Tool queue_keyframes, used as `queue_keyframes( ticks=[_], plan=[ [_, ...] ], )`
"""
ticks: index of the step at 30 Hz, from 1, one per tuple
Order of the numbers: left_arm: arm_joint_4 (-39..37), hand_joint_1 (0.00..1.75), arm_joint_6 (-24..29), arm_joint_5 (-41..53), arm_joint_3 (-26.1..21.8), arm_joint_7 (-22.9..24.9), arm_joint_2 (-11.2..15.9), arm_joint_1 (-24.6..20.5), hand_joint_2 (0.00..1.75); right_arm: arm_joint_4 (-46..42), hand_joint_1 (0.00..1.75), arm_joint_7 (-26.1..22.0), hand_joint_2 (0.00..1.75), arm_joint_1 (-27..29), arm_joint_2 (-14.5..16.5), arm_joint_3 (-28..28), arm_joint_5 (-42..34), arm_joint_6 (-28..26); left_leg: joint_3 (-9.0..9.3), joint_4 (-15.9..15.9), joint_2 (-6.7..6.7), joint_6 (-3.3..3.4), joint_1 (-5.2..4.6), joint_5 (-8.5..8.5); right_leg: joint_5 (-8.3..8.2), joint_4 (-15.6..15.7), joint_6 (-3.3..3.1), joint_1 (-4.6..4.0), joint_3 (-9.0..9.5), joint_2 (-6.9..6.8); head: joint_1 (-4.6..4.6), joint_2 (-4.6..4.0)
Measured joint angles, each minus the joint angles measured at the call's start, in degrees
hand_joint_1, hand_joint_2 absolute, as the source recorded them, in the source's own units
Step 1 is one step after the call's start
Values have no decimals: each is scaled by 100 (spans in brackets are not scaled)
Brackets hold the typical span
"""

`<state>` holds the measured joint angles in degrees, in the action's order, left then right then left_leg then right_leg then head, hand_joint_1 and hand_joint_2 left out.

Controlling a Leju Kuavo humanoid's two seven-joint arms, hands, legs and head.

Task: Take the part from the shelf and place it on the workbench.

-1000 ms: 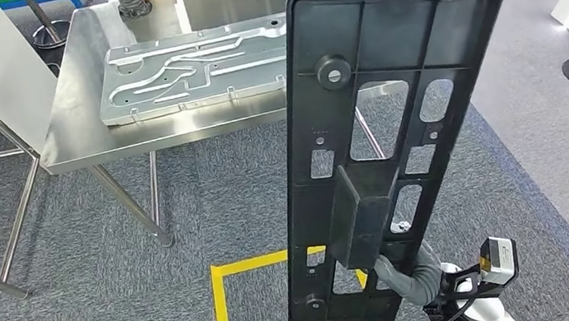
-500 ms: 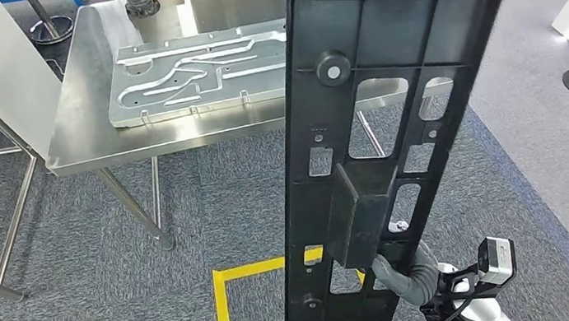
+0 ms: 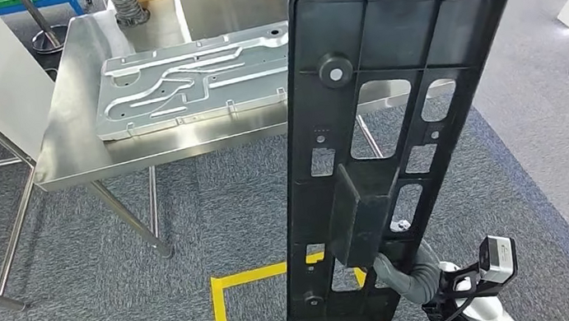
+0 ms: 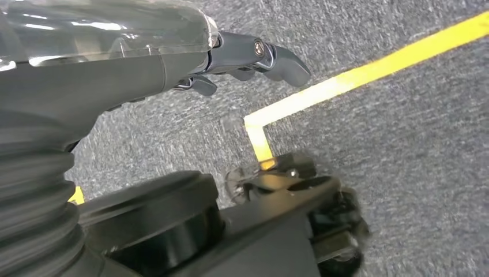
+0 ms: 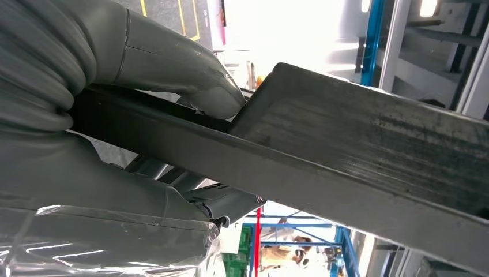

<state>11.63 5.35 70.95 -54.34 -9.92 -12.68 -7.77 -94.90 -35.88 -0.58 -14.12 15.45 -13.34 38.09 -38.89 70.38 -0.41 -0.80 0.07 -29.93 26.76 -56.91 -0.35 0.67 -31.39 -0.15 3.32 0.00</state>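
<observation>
Ahead of right robot hand [image 3: 402,271]: steel surface [image 3: 72,151], apart. Clamped on black part [image 3: 379,148], long axis upright. Left robot hand [image 4: 242,57] empty, fingers apart.

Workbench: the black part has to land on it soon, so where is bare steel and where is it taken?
The metal plate covers the middle of the workbench. Bare strips border it at the left end, the near edge, and behind. The black part, gripped by the right hand, hides the right end.
</observation>
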Motion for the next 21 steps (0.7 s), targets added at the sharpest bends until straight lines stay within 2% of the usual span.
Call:
queue_keyframes(
  ticks=[1,2,3,4,7,8,9,10,12,13,14,15,17,18,19,21],
  plan=[
    [0,0,2,0,0,0,1,0,175,3,175,-2,175,-1,0,0,-2,1,180,-440,-1,33,-5,243,26,-3,10,-4,35,3,0,0],
    [0,0,4,0,0,0,1,-3,175,6,175,-6,175,-5,0,0,-3,1,346,-826,-2,66,-18,410,52,-7,27,-13,62,6,0,0],
    [0,0,8,1,0,0,1,-6,175,10,175,-9,175,-9,0,0,-4,1,464,-1097,-2,99,-30,505,70,-12,48,-20,74,8,0,0],
    [0,0,10,2,0,0,1,-6,175,15,175,-12,175,-12,0,0,-5,1,526,-1247,-3,127,-44,534,84,-16,73,-26,74,10,0,0],
    [0,0,13,5,1,1,-3,-5,175,20,175,-20,175,-21,7,0,-7,1,559,-1313,-6,200,-40,534,116,-28,164,-25,74,11,0,0],
    [0,0,13,6,1,2,-6,-10,175,20,175,-25,175,-26,16,-2,-7,0,585,-1343,-5,230,-24,539,178,-122,194,-19,41,11,0,0],
    [0,0,13,9,2,2,-9,-19,175,19,175,-29,175,-31,26,-3,-7,-2,612,-1373,-3,254,-5,545,277,-296,218,-15,-33,12,-1,0],
    [0,0,12,10,2,2,-11,-26,175,20,175,-32,175,-31,36,-5,-4,-4,630,-1383,-2,273,3,540,435,-626,238,4,-199,13,-1,0],
    [0,0,11,9,2,5,-10,-30,175,23,175,-26,175,-29,40,-7,19,-10,643,-1381,-1,288,4,516,737,-1417,278,37,-651,13,-1,0],
    [0,0,9,8,1,8,-10,-26,175,26,175,-18,175,-28,42,-7,43,-15,654,-1379,-2,287,4,500,789,-1700,297,55,-834,12,0,0],
    [0,0,7,6,1,10,-9,-22,175,28,175,-6,175,-33,42,-7,75,-21,671,-1376,-5,280,6,482,713,-1741,311,68,-898,10,0,0],
    [0,0,3,5,0,11,-9,-19,175,29,175,8,175,-47,42,-7,111,-31,698,-1372,-8,268,9,463,534,-1554,318,81,-842,8,0,0],
    [0,0,-3,2,0,11,-10,-18,175,29,175,37,175,-103,42,-7,182,-76,768,-1364,-11,230,15,412,71,-745,316,102,-486,-4,-1,0],
    [0,0,-4,0,0,10,-10,-20,175,26,175,53,175,-149,42,-8,216,-114,788,-1353,-11,199,8,383,-73,-387,300,96,-324,-8,-1,0],
    [0,0,-4,-3,0,8,-10,-22,175,17,175,68,175,-202,43,-15,250,-160,796,-1347,-10,167,0,361,-143,-154,277,86,-221,-9,-1,0],
    [0,0,-4,-10,0,2,-9,-23,175,-10,175,109,175,-320,44,-52,299,-238,794,-1346,-5,99,-11,331,-120,-64,213,51,-191,5,0,0]
  ],
)
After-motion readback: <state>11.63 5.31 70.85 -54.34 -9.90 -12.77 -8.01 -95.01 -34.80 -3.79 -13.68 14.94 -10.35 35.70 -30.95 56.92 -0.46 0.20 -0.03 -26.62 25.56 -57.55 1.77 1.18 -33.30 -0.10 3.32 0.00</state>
